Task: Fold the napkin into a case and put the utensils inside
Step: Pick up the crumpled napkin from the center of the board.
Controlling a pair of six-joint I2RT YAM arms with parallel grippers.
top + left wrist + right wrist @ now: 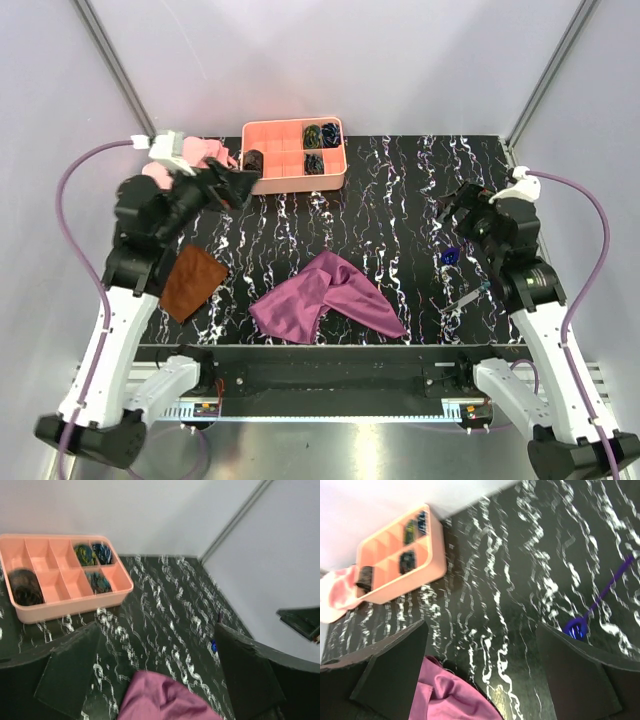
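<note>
- Napkin (325,297), overhead view: magenta cloth, rumpled and partly doubled over itself, lying at the near middle of the table (400,190) between the two arms. No case shape is formed.
- Utensils (451,256), same view: on the right side, well apart from the napkin. One has a blue end; a pale one (463,299) lies nearer the front edge. None is on or in the cloth.
- Left gripper (243,185), same view: raised near the pink tray (297,181), jaws spread, holding nothing. A rust-brown cloth (193,281) lies below it (not part of the job).
- Right gripper (447,212), same view: up over the right side, near the utensils, jaws spread, holding nothing.
- Left wrist view: both fingers (70,675) stand wide apart with bare tabletop between them. The napkin's edge shows at the bottom, and the tray with its dark coils sits beyond.
- Right wrist view: fingers (392,672) are likewise wide apart and empty. A napkin fold shows at lower left and the blue-ended utensil to the right.
- Step in hand, as judged: the opening one. Folding has not begun.
- Next move, as judged: bring a gripper down to a free napkin corner and draw the cloth flat (the thin fabric probably calls for a low pinch at the edge).
</note>
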